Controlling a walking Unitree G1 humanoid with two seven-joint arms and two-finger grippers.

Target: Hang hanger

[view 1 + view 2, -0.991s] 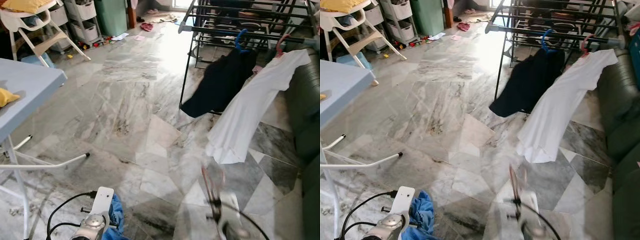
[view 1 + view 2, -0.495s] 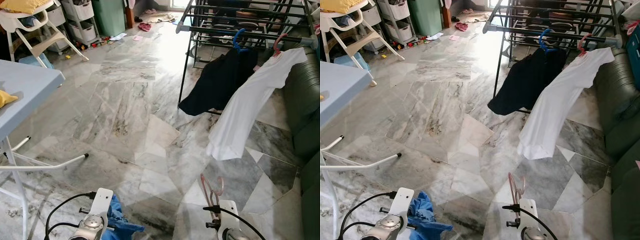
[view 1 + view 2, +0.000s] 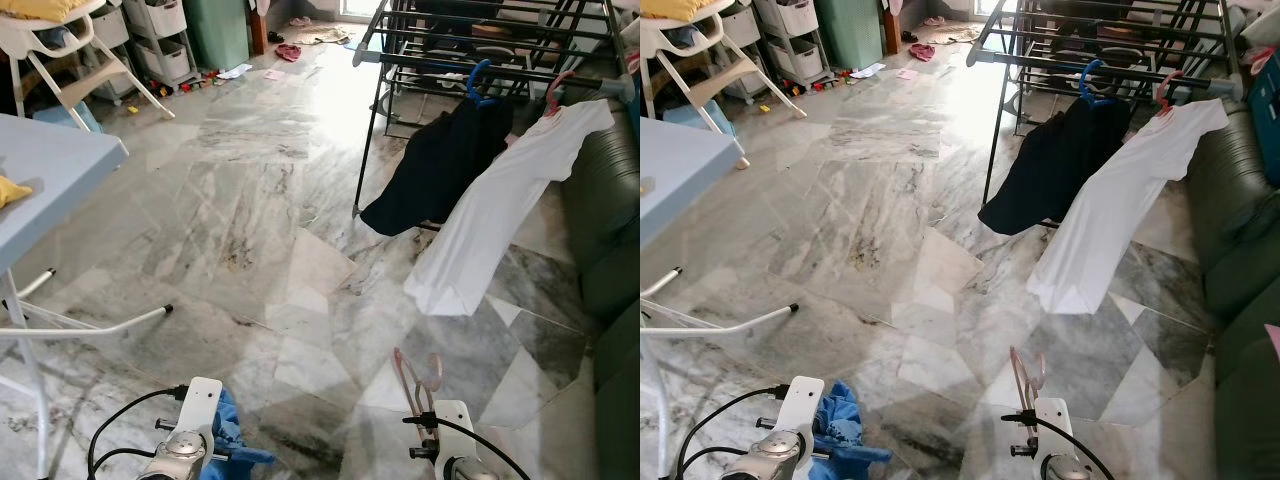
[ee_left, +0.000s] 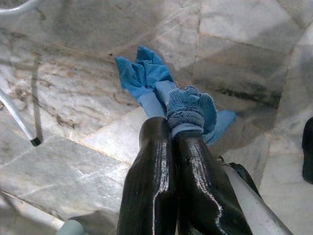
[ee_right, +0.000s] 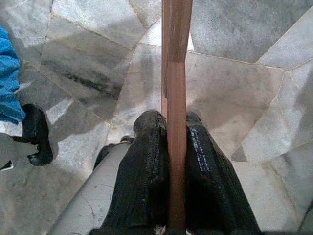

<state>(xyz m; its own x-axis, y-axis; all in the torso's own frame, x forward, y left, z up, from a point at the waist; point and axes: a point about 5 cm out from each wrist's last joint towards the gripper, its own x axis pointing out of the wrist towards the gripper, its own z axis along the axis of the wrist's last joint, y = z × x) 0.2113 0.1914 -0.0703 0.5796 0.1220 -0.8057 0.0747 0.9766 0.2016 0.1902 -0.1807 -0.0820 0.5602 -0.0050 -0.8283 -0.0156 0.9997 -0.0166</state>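
Note:
My right gripper (image 5: pixel 173 122) is shut on a pink hanger (image 5: pixel 175 58), whose hook (image 3: pixel 418 372) rises above my right wrist low in the head views. My left gripper (image 4: pixel 172 128) is shut on a blue garment (image 4: pixel 161 90) that hangs down beside my left wrist (image 3: pixel 230 432). Ahead on the right stands a black drying rack (image 3: pixel 470 50). On its front rail hang a black garment (image 3: pixel 440 165) on a blue hanger (image 3: pixel 480 80) and a white shirt (image 3: pixel 500 215) on a pink hanger (image 3: pixel 557 90).
A light blue table (image 3: pixel 45 170) on white legs stands at my left. A dark green sofa (image 3: pixel 610 210) runs along the right. A white high chair (image 3: pixel 60 50), storage drawers and scattered small items lie at the far left. Marble floor (image 3: pixel 250 220) stretches between.
The camera has shifted slightly, so the rack and clothes sit a little differently in the frame. The pink hanger, blurred a second ago, is now sharp and steady above my right wrist.

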